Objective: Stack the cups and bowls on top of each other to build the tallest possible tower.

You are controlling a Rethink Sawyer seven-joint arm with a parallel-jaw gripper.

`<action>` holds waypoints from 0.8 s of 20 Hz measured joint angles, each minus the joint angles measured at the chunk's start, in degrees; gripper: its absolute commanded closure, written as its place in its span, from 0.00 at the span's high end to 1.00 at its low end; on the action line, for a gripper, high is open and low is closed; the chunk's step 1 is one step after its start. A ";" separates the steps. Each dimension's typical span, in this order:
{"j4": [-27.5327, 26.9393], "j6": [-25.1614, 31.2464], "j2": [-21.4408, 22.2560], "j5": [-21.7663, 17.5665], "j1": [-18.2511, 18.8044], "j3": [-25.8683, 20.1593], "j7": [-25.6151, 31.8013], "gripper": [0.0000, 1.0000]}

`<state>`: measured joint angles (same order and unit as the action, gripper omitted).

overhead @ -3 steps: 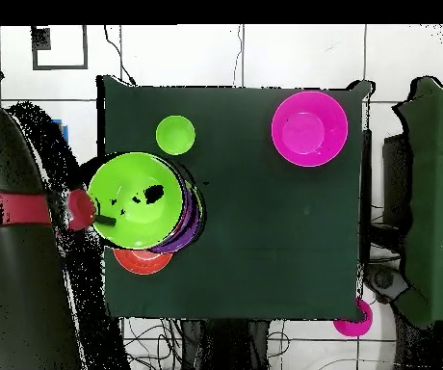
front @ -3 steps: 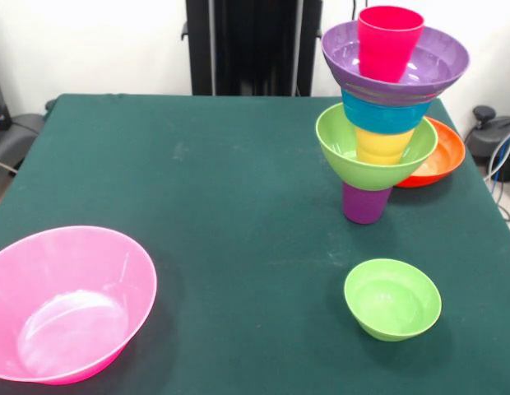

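Observation:
The tower stands at the right in the front view. From the bottom up it is a purple cup (front @ -3 steps: 366, 204), a lime green bowl (front @ -3 steps: 333, 140), a yellow cup (front @ -3 steps: 382, 146), a blue bowl (front @ -3 steps: 385, 113), a wide purple bowl (front @ -3 steps: 440, 62) and a red cup (front @ -3 steps: 389, 41). The front view shows no gripper. From overhead, a large lime green bowl (overhead @ -3 steps: 137, 199) hangs over the tower and hides it, except for the purple bowl's rim (overhead @ -3 steps: 193, 224). My gripper (overhead @ -3 steps: 95, 214) pinches that bowl's left rim.
A small lime green bowl (front @ -3 steps: 392, 298) (overhead @ -3 steps: 175, 134) sits in front of the tower. An orange-red bowl (front @ -3 steps: 442, 156) (overhead @ -3 steps: 141, 260) lies behind it. A large hot pink bowl (front @ -3 steps: 66, 304) (overhead @ -3 steps: 309, 127) rests across the green table (front @ -3 steps: 222, 206). My dark arm with a red band (overhead @ -3 steps: 13, 207) reaches in over the table's side.

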<state>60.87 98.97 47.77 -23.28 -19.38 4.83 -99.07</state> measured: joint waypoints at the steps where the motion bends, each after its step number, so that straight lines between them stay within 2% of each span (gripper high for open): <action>1: -0.22 0.16 0.00 -0.24 -0.30 0.15 0.00 0.00; 16: -0.25 0.14 -1.99 -1.45 -2.92 3.50 0.00 0.00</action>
<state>60.62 99.12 45.78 -24.73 -22.30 8.33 -99.07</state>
